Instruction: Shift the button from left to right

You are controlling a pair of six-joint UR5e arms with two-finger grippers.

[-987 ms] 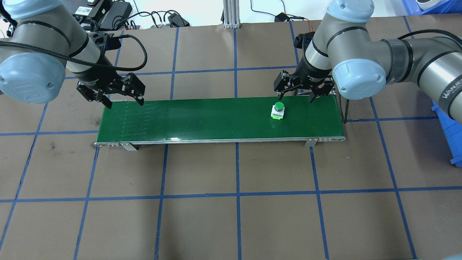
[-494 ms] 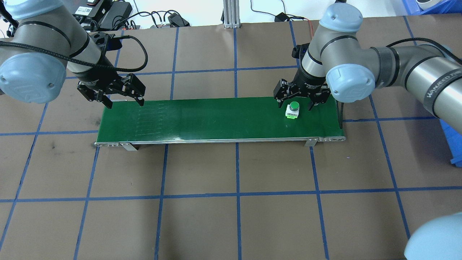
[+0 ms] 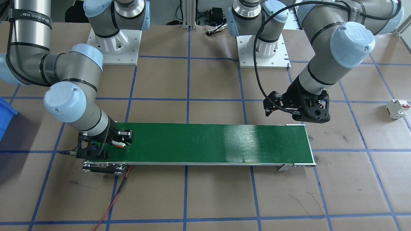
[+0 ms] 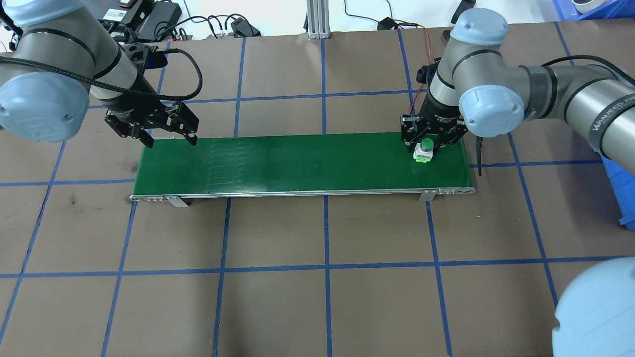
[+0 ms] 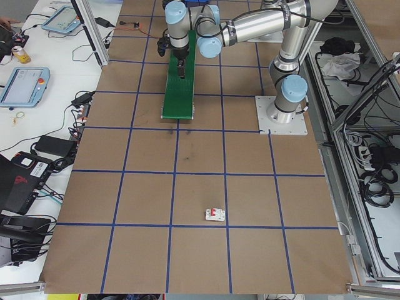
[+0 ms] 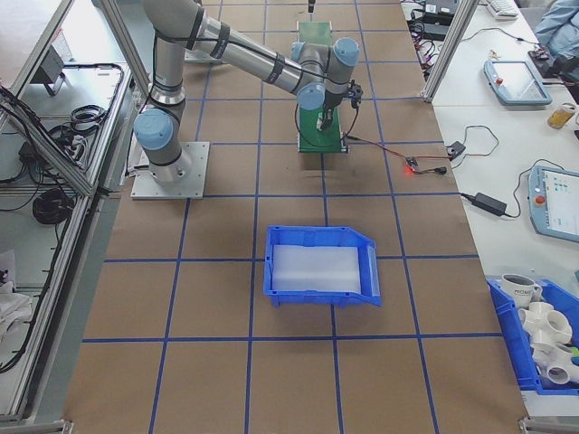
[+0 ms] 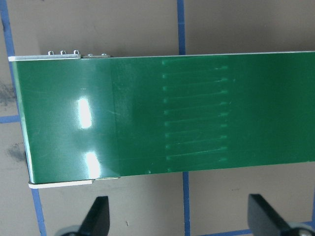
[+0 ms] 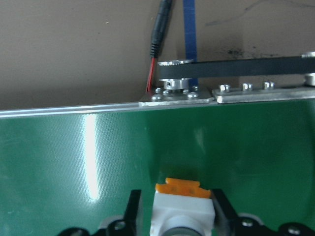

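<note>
Two grippers work this job, and we order them by their distance from the green conveyor belt, nearest first. Right at the belt's right end, our right gripper has its fingers down on either side of the button, which sits on the belt surface close to that end. In the right wrist view the white body and orange base of the button lie squarely between the two black fingers, the left one still a small gap off its side; we judge the grip all but made.

To do this step well, we want the squeeze on the square white body, not on the round green cap, which could slip. We judge that the lift should go straight up, so the base clears the belt without dragging.

Farther along, just inside the belt's left end, our left gripper hangs above the belt's far corner with its jaws spread wide and nothing between them.

Well away from the belt, a white circuit breaker lies on the brown table, untouched.
</note>
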